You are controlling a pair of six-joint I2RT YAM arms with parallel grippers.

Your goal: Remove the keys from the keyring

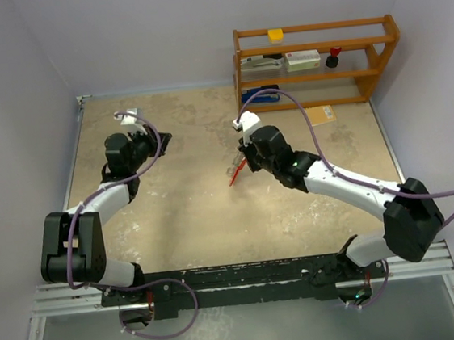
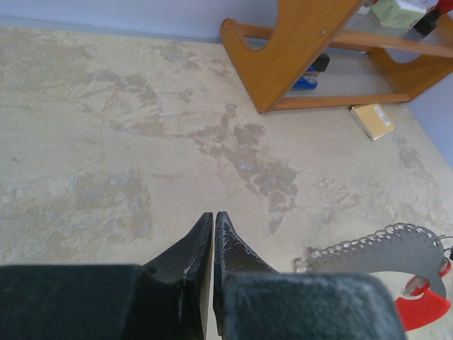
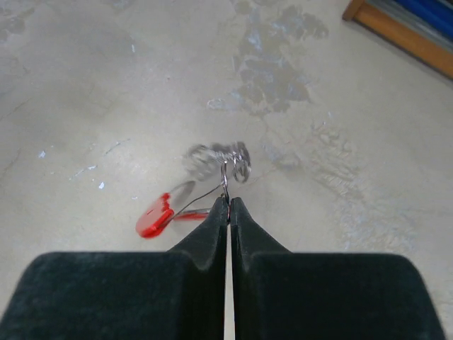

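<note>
You have the keyring (image 3: 161, 212) by its thin wire ring, pinched in your right gripper (image 3: 228, 207) over the middle of the table (image 1: 191, 214). Your left gripper (image 2: 214, 221) sits well apart, fingers pressed together, empty.

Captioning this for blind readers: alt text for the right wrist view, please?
The right gripper, jaws shut, pinches a thin metal loop of the keyring; its blurred silvery chain and red end show beyond, over a mottled beige table.
</note>
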